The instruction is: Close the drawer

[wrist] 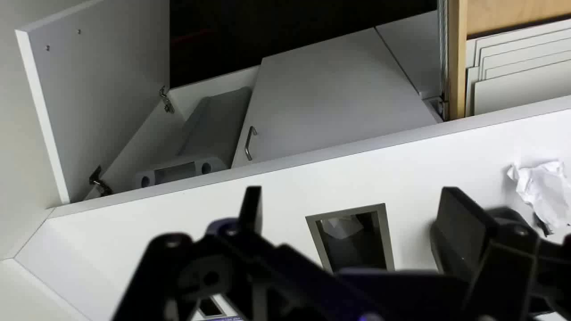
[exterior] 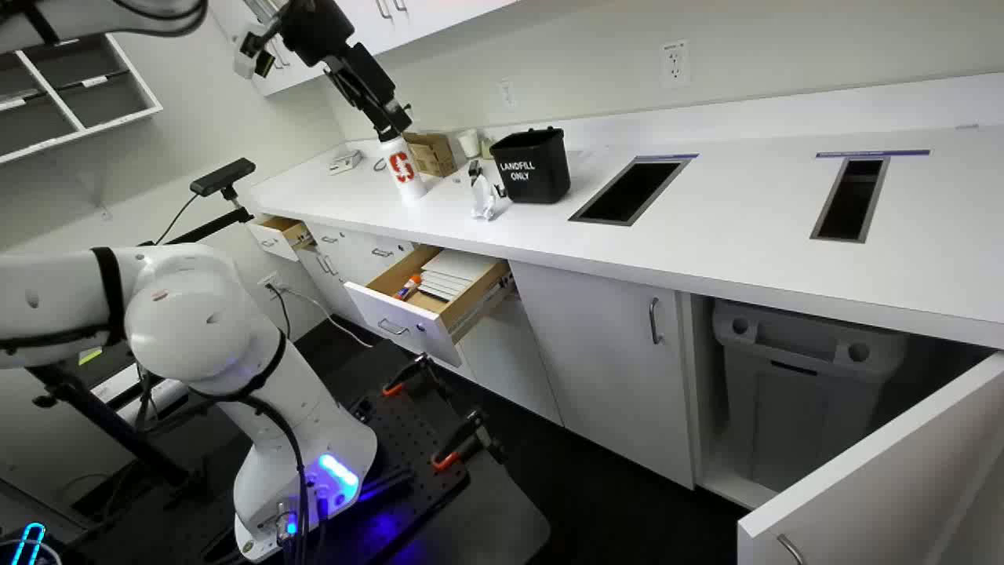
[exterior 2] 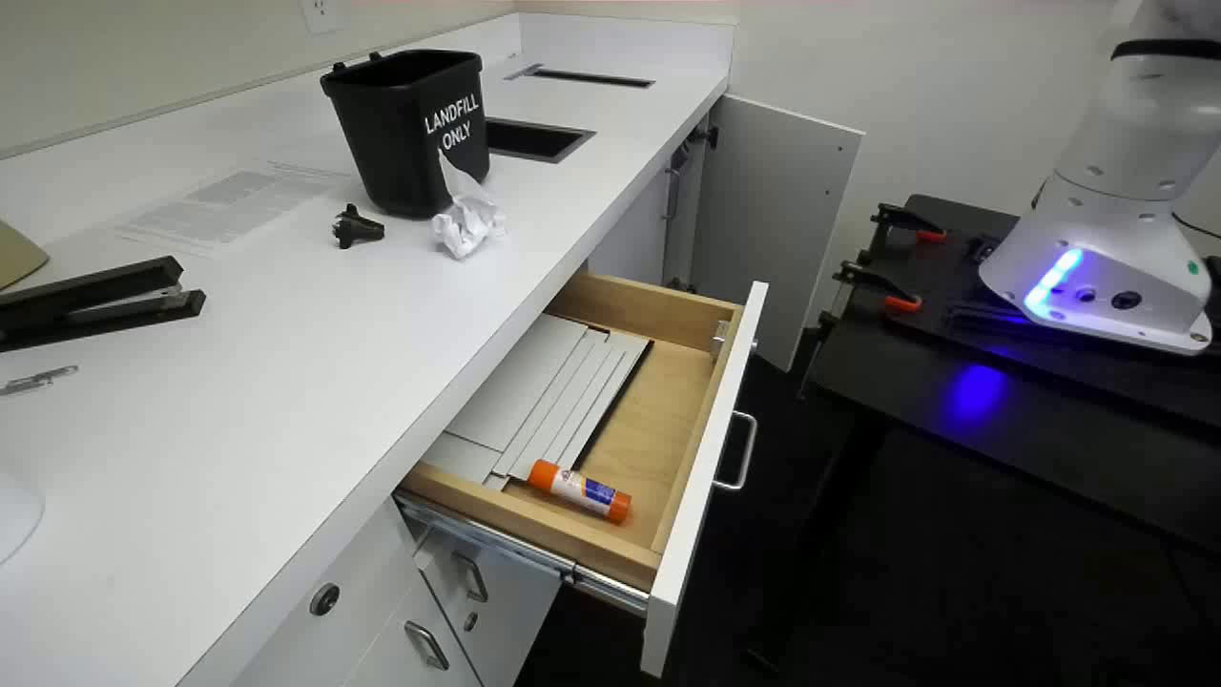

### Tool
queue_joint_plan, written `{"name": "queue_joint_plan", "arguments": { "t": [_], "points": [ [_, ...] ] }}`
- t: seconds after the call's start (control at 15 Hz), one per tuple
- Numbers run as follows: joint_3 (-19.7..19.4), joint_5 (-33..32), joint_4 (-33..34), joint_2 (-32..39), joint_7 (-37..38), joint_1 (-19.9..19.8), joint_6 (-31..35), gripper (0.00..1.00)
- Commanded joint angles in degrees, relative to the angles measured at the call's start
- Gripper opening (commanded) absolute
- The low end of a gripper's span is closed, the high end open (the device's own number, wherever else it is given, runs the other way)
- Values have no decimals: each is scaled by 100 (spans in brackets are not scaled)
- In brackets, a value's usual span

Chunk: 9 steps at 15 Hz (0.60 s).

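Note:
A white-fronted drawer (exterior: pixel 413 333) with a tan wooden box stands pulled out below the counter; it also shows in an exterior view (exterior 2: pixel 704 469). Its metal handle (exterior 2: pixel 747 453) faces outward. Inside lie an orange-capped glue stick (exterior 2: pixel 580 490) and several flat pale boards (exterior 2: pixel 520 386). In the wrist view only the drawer's wooden side (wrist: pixel 457 58) and part of its inside show, at the top right. My gripper (exterior: pixel 394 129) is high above the counter, apart from the drawer. In the wrist view my gripper (wrist: pixel 350 196) has its fingers wide apart with nothing between them.
A smaller-looking drawer (exterior: pixel 276 242) farther along is also pulled out. A black bin (exterior: pixel 541 176), crumpled paper (exterior: pixel 483 198) and a white bottle (exterior: pixel 403 171) stand on the counter (exterior: pixel 729 204). A cabinet door (exterior: pixel 886 471) hangs open. A stapler (exterior 2: pixel 95 298) lies on the counter.

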Motion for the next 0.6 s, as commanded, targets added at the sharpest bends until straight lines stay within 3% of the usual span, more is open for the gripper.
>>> {"name": "queue_joint_plan", "arguments": {
  "t": [0.0, 0.27, 0.53],
  "points": [
    [15, 20, 10, 5, -21, -27, -8, 100],
    [74, 46, 19, 37, -83, 75, 36, 100],
    [567, 286, 1, 248, -413, 818, 138, 100]
  ]
}}
